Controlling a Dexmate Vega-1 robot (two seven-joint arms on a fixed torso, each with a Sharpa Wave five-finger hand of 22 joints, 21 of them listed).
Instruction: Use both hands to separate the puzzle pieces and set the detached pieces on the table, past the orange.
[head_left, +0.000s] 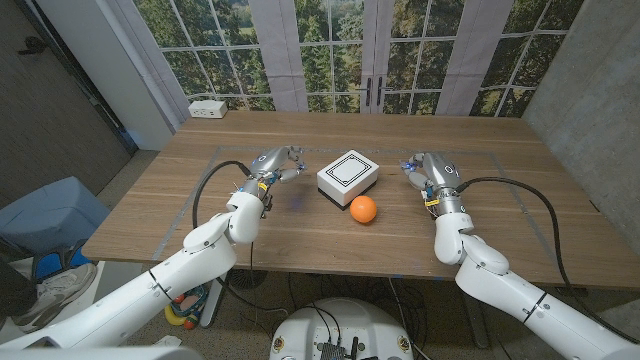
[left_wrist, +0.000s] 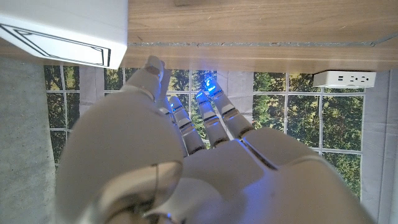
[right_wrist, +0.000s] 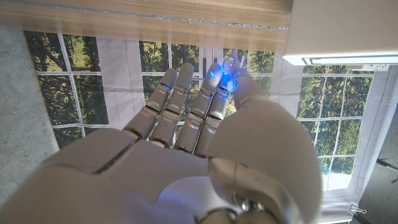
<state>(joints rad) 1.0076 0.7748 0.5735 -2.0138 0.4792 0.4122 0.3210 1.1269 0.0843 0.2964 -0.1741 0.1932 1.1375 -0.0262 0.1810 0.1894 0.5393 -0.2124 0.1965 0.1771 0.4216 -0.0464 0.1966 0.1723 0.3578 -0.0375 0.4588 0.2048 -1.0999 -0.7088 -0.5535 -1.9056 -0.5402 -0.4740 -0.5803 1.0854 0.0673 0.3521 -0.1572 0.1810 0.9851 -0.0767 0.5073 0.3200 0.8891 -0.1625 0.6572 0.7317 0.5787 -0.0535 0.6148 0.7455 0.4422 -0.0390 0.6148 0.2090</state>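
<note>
while the white puzzle block (head_left: 347, 176) with black square lines on top sits whole at the middle of the wooden bench (head_left: 500, 215), the orange (head_left: 363, 208) lies just in front of it, nearer the robot. the left hand (head_left: 272, 167) and right hand (head_left: 432, 174) wait on either side of the block, apart from it, fingers partly closed and holding nothing.
</note>
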